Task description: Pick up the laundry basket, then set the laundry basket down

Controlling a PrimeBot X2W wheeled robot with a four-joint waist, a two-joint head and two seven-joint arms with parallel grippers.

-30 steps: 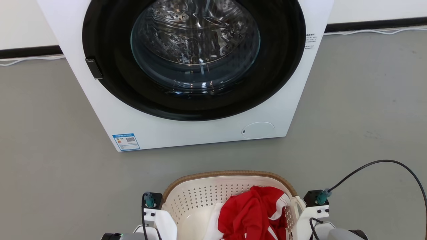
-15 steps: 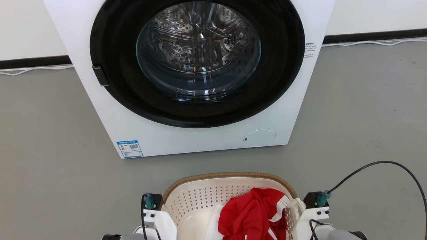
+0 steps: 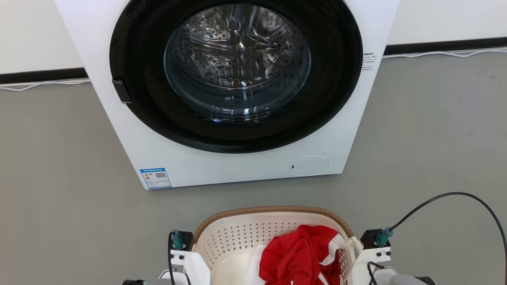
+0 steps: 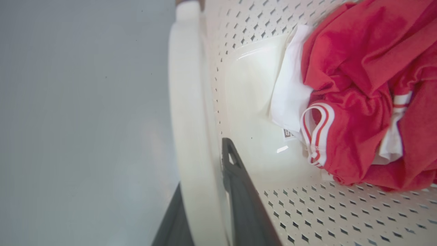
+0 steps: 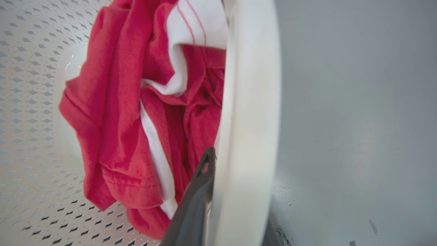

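Observation:
The laundry basket (image 3: 237, 237), cream-white and perforated with a brown woven rim, sits at the bottom middle of the head view between my two wrists. It holds a red and white garment (image 3: 301, 253). In the left wrist view my left gripper (image 4: 203, 164) is shut on the basket's left loop handle (image 4: 186, 102), one dark finger inside and one outside. My right gripper (image 5: 239, 191) is shut the same way on the right loop handle (image 5: 249, 102). Whether the basket's bottom touches the floor is hidden.
A white front-loading washing machine (image 3: 348, 130) with a black-framed round glass door (image 3: 237, 59) stands on the grey floor just beyond the basket. A black cable (image 3: 455, 194) arcs from my right wrist. White cables run along the dark skirting at the back wall.
The whole head picture has shifted: the washing machine now shows slightly lower and further right, so the camera has moved. The basket keeps its place between my wrists, both grips unchanged.

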